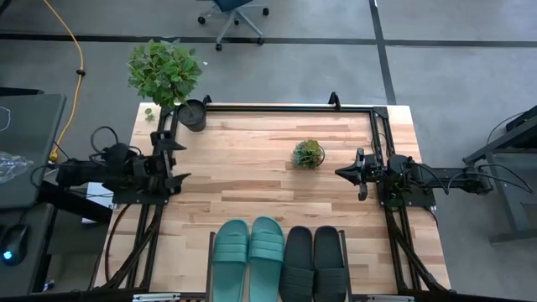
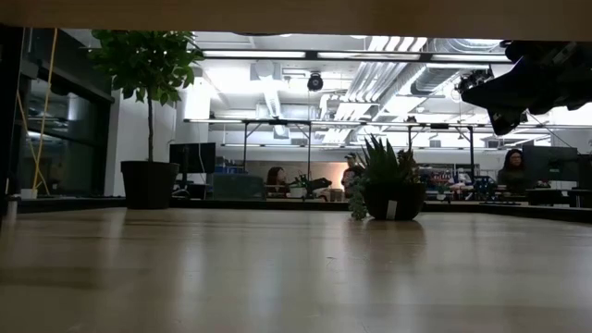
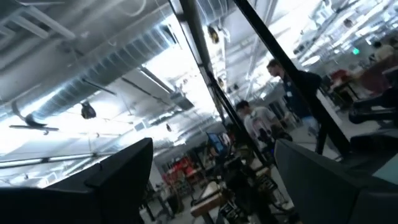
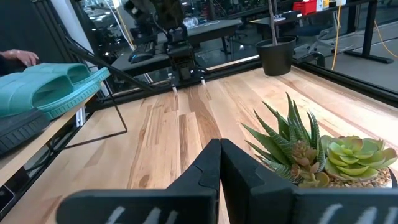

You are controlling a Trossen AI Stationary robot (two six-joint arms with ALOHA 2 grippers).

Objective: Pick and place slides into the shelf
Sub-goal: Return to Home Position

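Note:
Four slides lie side by side, soles down, in the shelf [image 1: 209,262] at the table's near edge: two teal slides [image 1: 248,252] on the left and two black slides [image 1: 314,262] on the right. The right wrist view shows a teal slide [image 4: 53,87] above a black one [image 4: 18,130]. My left gripper [image 1: 178,158] hovers open at the table's left edge, pointing up at the ceiling [image 3: 211,186]. My right gripper [image 1: 339,173] is shut [image 4: 219,155] and hovers near the table's right side, just right of a small succulent. Neither gripper touches anything.
A small potted succulent [image 1: 308,153] [image 4: 323,155] stands mid-table, close in front of my right gripper. A large leafy plant in a black pot [image 1: 192,115] stands at the far left corner. Black frame rods run along the table's edges. People sit in the room beyond.

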